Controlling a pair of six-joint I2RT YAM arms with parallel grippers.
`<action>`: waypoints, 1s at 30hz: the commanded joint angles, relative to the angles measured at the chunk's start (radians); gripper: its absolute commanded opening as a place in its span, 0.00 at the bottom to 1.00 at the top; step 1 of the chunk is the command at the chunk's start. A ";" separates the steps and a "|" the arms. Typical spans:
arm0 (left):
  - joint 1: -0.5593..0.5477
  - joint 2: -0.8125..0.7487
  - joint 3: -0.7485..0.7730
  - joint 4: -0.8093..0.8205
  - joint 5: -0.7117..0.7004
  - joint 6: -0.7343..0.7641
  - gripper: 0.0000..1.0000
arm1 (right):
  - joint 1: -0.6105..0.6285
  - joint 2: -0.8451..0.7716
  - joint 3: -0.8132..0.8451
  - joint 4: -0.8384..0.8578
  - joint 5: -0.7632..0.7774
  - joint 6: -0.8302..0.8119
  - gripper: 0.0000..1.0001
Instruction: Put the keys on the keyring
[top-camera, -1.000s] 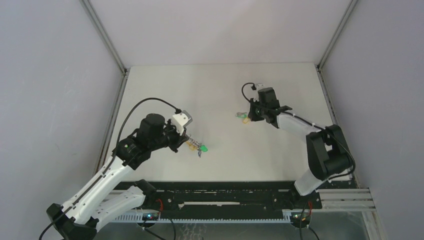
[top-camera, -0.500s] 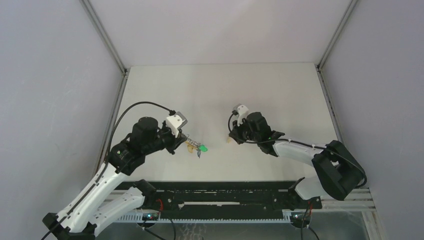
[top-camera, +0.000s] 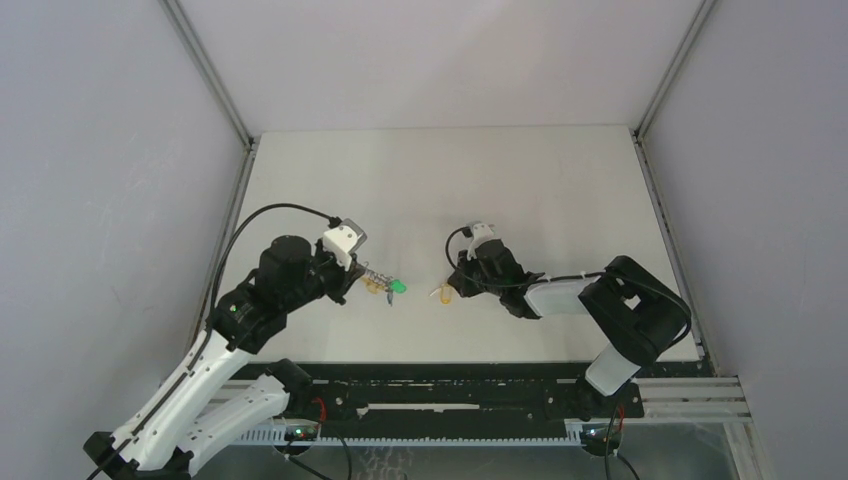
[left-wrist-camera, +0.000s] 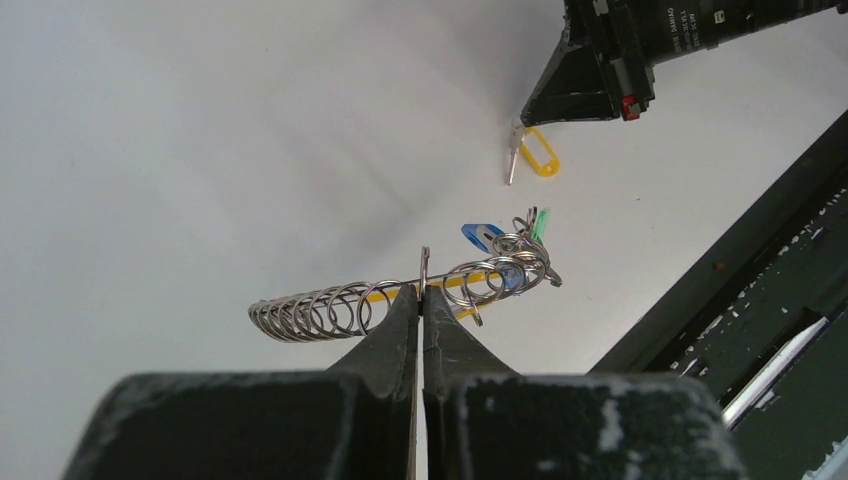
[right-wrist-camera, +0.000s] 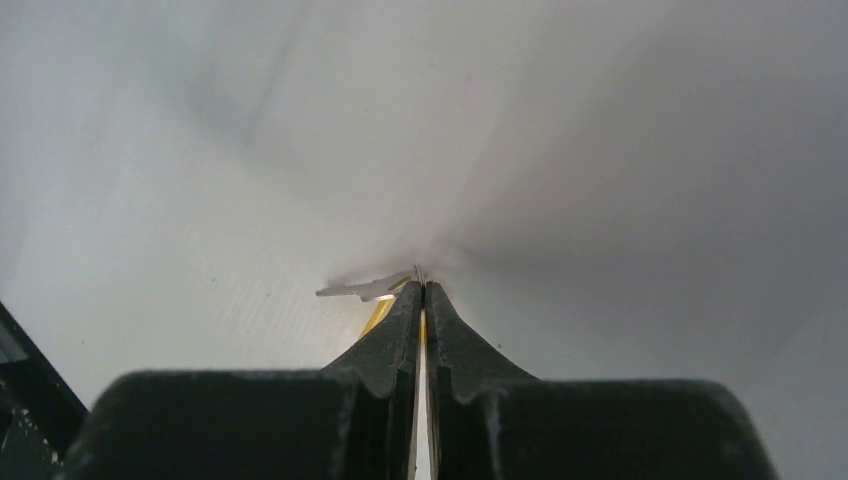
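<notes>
My left gripper (top-camera: 358, 277) (left-wrist-camera: 421, 292) is shut on the keyring (top-camera: 377, 283) (left-wrist-camera: 320, 312), a coil of silver wire, held above the table. A green key (top-camera: 398, 288) (left-wrist-camera: 540, 222) and a blue key (left-wrist-camera: 480, 236) hang at its right end. My right gripper (top-camera: 453, 286) (right-wrist-camera: 420, 286) is shut on a yellow-headed key (top-camera: 441, 294) (left-wrist-camera: 540, 157), with its silver blade (right-wrist-camera: 355, 291) sticking out to the left. That key sits a short way right of the keyring, apart from it.
The white table (top-camera: 560, 190) is enclosed by grey walls on three sides. A black rail (top-camera: 450, 378) (left-wrist-camera: 740, 300) runs along the near edge, to the right of the keyring in the left wrist view.
The right arm has swung from the table's middle down and left, bringing the yellow key close to the keyring. The left gripper with the keyring shifted slightly left.
</notes>
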 joint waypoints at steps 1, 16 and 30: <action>0.007 -0.003 0.010 0.054 -0.040 -0.017 0.00 | -0.017 0.004 -0.017 0.046 0.091 0.167 0.00; 0.008 0.017 0.009 0.051 -0.045 -0.014 0.00 | -0.122 -0.131 0.010 -0.289 -0.087 0.145 0.30; 0.009 0.019 0.008 0.049 -0.040 -0.012 0.00 | -0.242 0.016 0.238 -0.502 -0.379 0.024 0.33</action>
